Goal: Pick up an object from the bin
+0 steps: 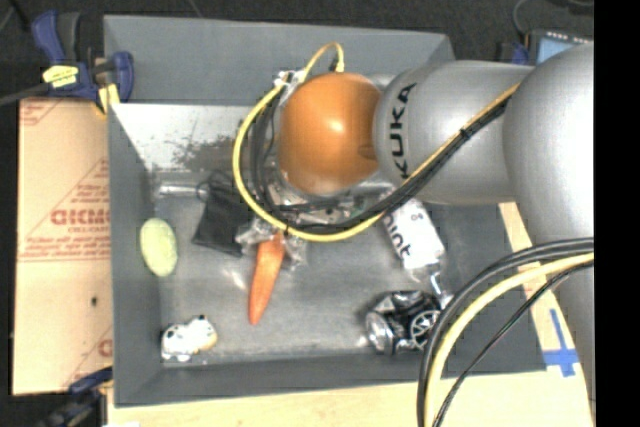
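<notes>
End effector (276,229) is down in the middle of the grey bin (130,215), mostly hidden under the arm's orange wrist cover (325,133) and yellow cable loop (240,165). Cannot tell whether it is spread or pressed together, or whether it is pinching anything.

Orange carrot (264,283) lies directly below it in the view. The thick top end sits right at the end effector and the tip points away toward the near bin wall. Contact cannot be confirmed.

Black flat piece (217,221) is just beside the end effector on the view-left side. Pale green oval thing (158,247) is further out the same way, near the bin wall. White-and-black toy animal (188,338) is well apart, down and view-left, in the corner. White bottle with dark lettering (413,237) is near, on the view-right side, partly under the arm. Crumpled black can (403,323) is beyond the bottle, down and view-right.
</notes>
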`<action>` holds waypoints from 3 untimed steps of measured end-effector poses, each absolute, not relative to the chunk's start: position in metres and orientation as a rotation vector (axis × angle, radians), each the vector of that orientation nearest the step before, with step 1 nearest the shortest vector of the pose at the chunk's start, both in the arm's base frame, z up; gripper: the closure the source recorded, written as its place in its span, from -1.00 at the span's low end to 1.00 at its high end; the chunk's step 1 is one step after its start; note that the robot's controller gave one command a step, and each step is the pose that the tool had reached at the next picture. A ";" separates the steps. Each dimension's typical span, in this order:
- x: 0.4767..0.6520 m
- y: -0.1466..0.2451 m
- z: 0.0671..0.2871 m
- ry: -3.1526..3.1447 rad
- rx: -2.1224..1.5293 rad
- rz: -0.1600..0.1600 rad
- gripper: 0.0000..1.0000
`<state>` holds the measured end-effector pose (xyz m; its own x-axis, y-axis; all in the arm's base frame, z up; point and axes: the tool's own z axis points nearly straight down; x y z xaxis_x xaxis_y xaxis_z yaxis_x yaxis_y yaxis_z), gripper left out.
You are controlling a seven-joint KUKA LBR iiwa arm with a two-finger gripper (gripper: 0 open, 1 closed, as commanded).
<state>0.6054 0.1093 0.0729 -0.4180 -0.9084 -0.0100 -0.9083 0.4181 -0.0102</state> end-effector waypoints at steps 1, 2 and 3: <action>0.605 0.109 0.075 2.634 -1.685 -0.004 1.00; 0.604 0.109 0.083 2.638 -1.686 -0.001 1.00; 0.603 0.109 0.104 2.642 -1.689 -0.001 1.00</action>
